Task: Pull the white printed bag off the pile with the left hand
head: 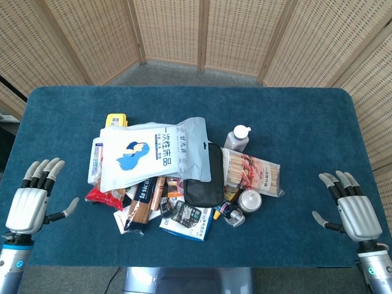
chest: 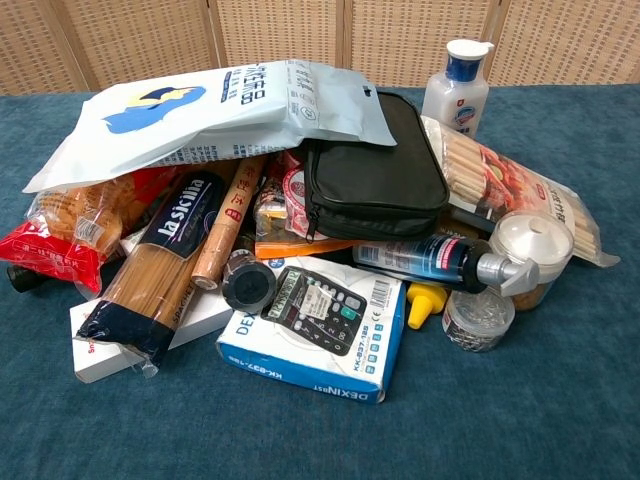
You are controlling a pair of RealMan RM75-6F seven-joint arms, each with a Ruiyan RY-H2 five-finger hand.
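One item matters: the white printed bag [head: 151, 153], lying topmost on the pile at table centre-left, printed face up with a blue figure and a line of characters. It covers the spaghetti pack [chest: 160, 262], a red snack pouch [chest: 45, 255] and the far-left part of the black zip case [chest: 373, 170].

Handling (judgement): a flat, sealed pouch of soft film, probably light with compressible contents. The surface looks smooth, so fingertips may slide; the film should bend rather than resist. Not fragile. Nothing rests on it, so it should come free with little drag, though loose items underneath could shift.

Orientation: long axis runs roughly left-right across the table, tilted slightly, the right end further from the robot. The sealed strip with the hang slot points right, toward the white bottle [head: 237, 138]; the bottom edge points toward the robot's left.

Grasp site (judgement): the lower-left corner, which in the chest view overhangs the pile and leaves room for fingers beneath. Pull outward to the left.

Left hand [head: 29, 206]: empty, fingers spread, near the table's left edge, well apart from the bag. Right hand [head: 354, 210]: empty, fingers spread, near the right edge.
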